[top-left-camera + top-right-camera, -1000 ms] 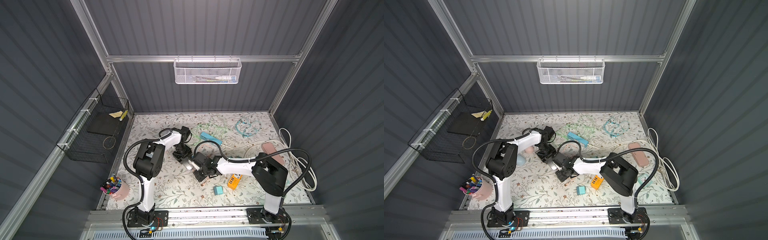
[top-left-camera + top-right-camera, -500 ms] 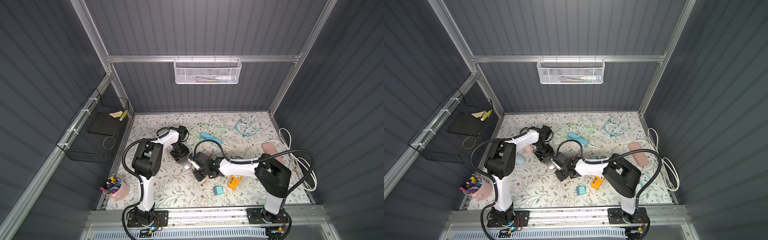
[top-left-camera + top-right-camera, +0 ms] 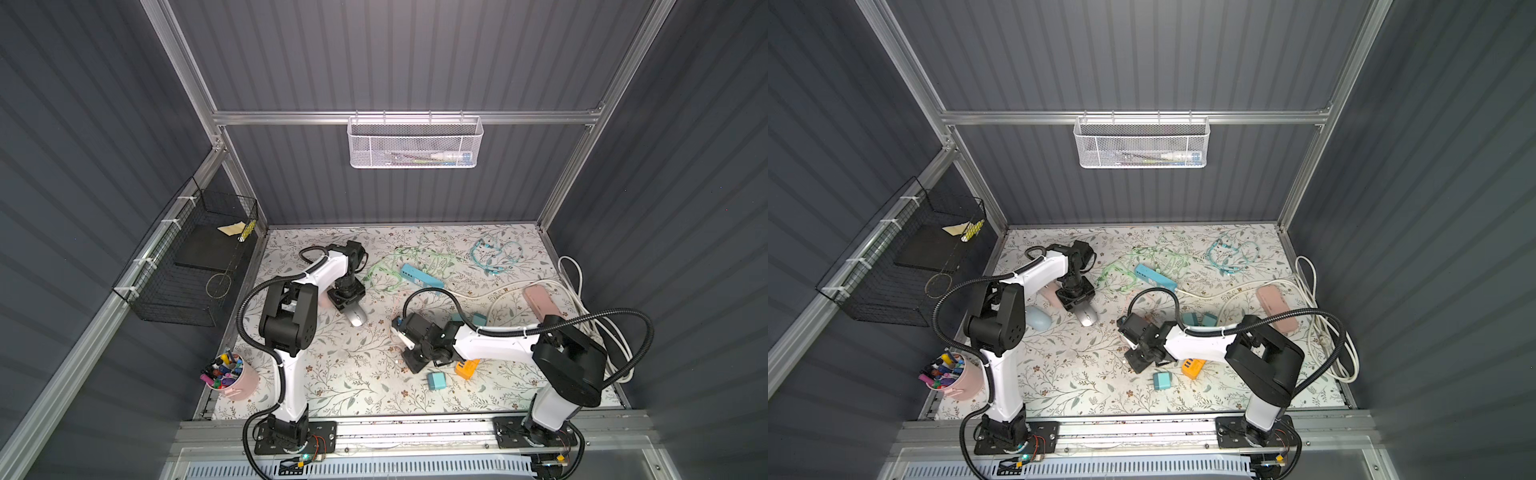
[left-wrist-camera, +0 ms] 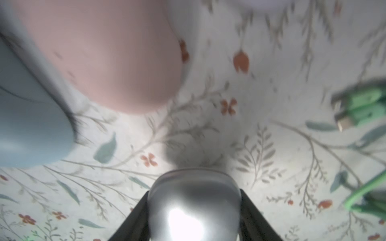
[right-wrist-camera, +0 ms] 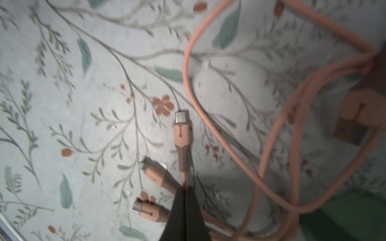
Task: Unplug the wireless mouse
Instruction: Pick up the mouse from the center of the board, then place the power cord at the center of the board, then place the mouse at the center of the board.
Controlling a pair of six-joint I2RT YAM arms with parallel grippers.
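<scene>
Silver mouse (image 4: 194, 210): judged light, rigid, slick-shelled; hold the flanks. Left gripper (image 4: 194, 193) straddles it, clamping unclear. Right gripper (image 5: 184, 194) pinches limp pink cable (image 5: 181, 137).

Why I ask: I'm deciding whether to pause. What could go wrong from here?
The right gripper pinches the pink cable behind its plug; pulling away could drag its loose loops. The left gripper hugs the silver mouse on both sides; backing off carelessly might nudge it toward the pink mouse nearby.

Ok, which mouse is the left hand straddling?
The silver mouse: it sits between the left hand's fingers; the pink mouse and blue mouse lie clear of it.
</scene>
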